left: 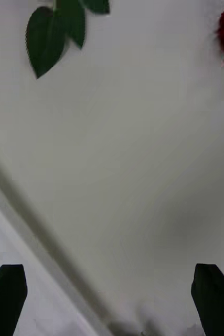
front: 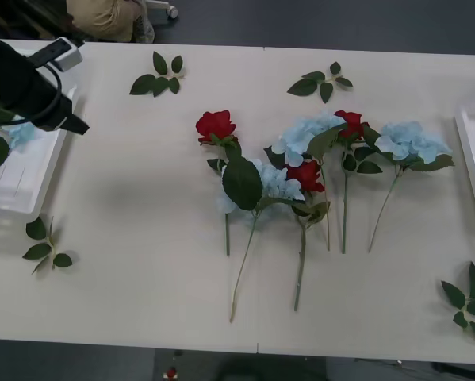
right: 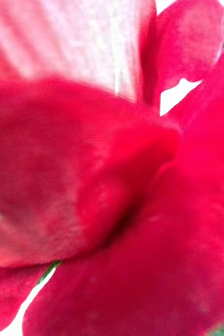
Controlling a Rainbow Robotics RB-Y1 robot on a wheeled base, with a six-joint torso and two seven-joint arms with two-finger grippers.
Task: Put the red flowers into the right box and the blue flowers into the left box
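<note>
Table (front: 142, 238) pale, flowers mid-surface; left gripper (left: 112, 299) jaws apart over left box (front: 23, 186); right gripper state unclear.

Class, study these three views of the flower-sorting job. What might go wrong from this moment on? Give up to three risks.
1. The middle red rose overlaps a blue flower and its leaves, so lifting one may drag the other along.
2. Red petals sit right against the right wrist camera, so that arm probably gets little visual guidance.
3. The open left hand is near a loose leaf sprig, which it might grab by mistake.
</note>
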